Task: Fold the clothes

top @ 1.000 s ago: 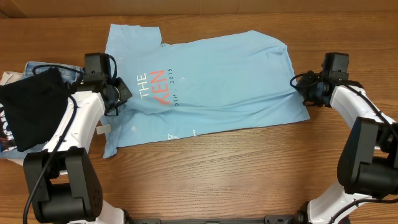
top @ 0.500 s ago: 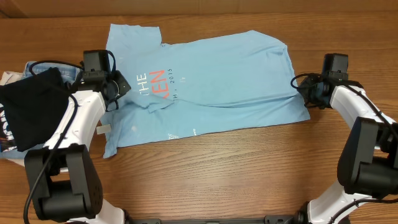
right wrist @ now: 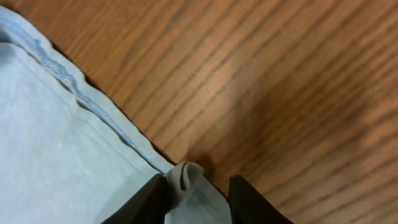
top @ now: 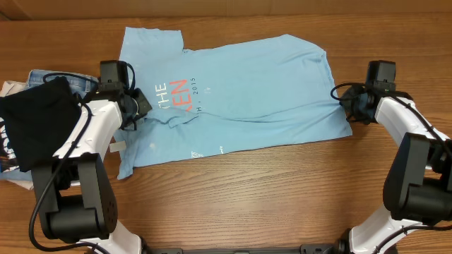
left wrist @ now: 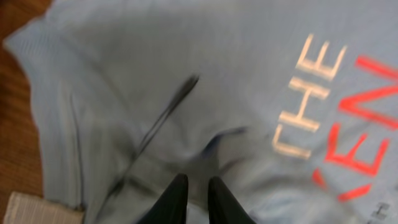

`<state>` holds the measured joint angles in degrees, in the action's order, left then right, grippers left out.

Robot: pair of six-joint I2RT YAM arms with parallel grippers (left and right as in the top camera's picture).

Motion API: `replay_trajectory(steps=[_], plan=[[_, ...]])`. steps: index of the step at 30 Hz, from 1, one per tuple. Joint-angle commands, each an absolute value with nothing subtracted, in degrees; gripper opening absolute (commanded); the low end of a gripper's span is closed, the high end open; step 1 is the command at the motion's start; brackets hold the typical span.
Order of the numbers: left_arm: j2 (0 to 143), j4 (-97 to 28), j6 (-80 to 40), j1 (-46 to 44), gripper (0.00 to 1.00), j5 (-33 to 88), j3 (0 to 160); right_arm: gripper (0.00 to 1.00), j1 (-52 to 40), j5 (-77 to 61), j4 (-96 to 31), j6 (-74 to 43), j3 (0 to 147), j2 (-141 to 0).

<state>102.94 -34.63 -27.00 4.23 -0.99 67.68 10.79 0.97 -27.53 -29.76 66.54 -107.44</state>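
Note:
The light sky-blue T-shirt (top: pixel 254 85) lies spread across the far half of the wooden table, with its red-orange and white lettering at the left. My left gripper (top: pixel 141 106) is above the shirt's left part beside the lettering. In the left wrist view its fingers (left wrist: pixel 194 183) are slightly apart above the blue fabric (left wrist: pixel 186 62), and creases run toward them. My right gripper (top: pixel 340 99) is at the shirt's right edge. In the right wrist view its jaws (right wrist: pixel 196 186) are letting go of a bunched fold of the hem (right wrist: pixel 50 124).
A black garment with white print (top: pixel 39 120) lies at the left edge over blue denim jeans (top: pixel 67 76). Bare wooden table (top: pixel 247 190) lies in front of the shirt. Both arm bases stand at the near corners.
The left gripper has shifted slightly above the shirt, and a new crease has bunched up below the lettering. The right arm has not moved.

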Motion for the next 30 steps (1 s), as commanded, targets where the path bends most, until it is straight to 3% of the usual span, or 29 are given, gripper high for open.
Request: replay_trajectory(steps=[1,9,15,30], plan=[[99.8,-39.8,-24.0,4.5,0.17,0.4,69.5,0.41,11.0,1.9,-28.9,-28.3,67.9,-107.4],[98.7,-60.7,-24.0,4.6,0.18,-7.0,69.5,0.46,11.0,2.5,-38.9,-27.0,67.9,-107.4],[98.7,-60.1,-24.0,4.6,0.31,-9.4,69.5,0.46,11.0,3.0,-44.5,-26.6,67.9,-107.4],[99.0,-60.8,-23.7,3.3,0.33,-2.5,68.8,0.56,11.0,5.0,-50.8,-26.5,67.9,-107.4]])
